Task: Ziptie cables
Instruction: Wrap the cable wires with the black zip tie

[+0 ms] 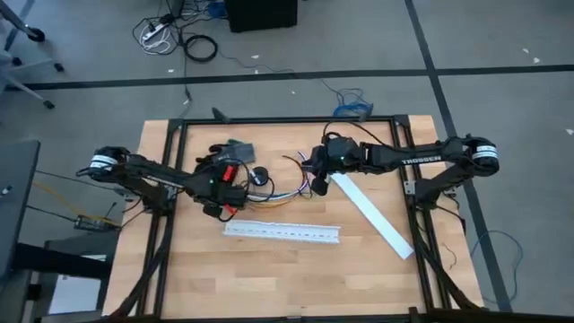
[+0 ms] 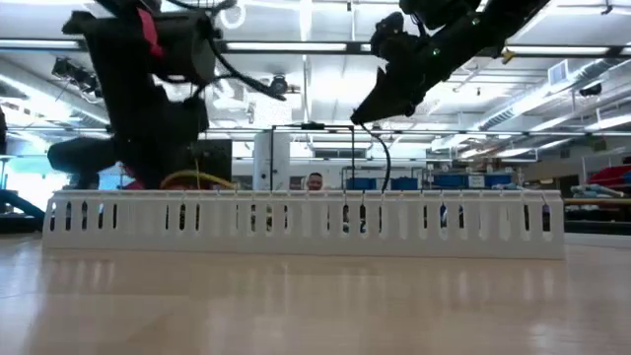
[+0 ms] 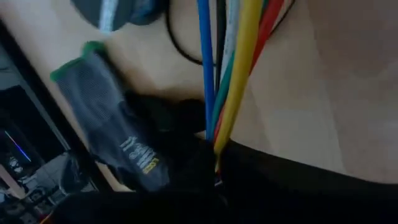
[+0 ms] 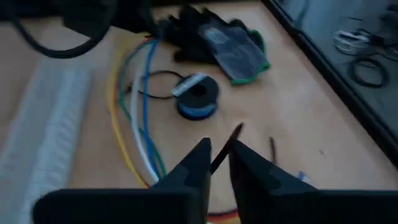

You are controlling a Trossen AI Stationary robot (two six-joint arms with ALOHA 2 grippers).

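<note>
Left tool clamping one end of cables, anchoring bunch flat on desk; right tool pinching ziptie, poised for looping.

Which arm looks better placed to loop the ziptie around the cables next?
Probably the right: its claw pinches the ziptie beside the cables' free ends, while the left claw holds them.

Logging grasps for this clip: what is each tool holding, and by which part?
Left tool pinches the cables near one end of the bunch. Right tool grips the ziptie close to one end, it seems.
</note>
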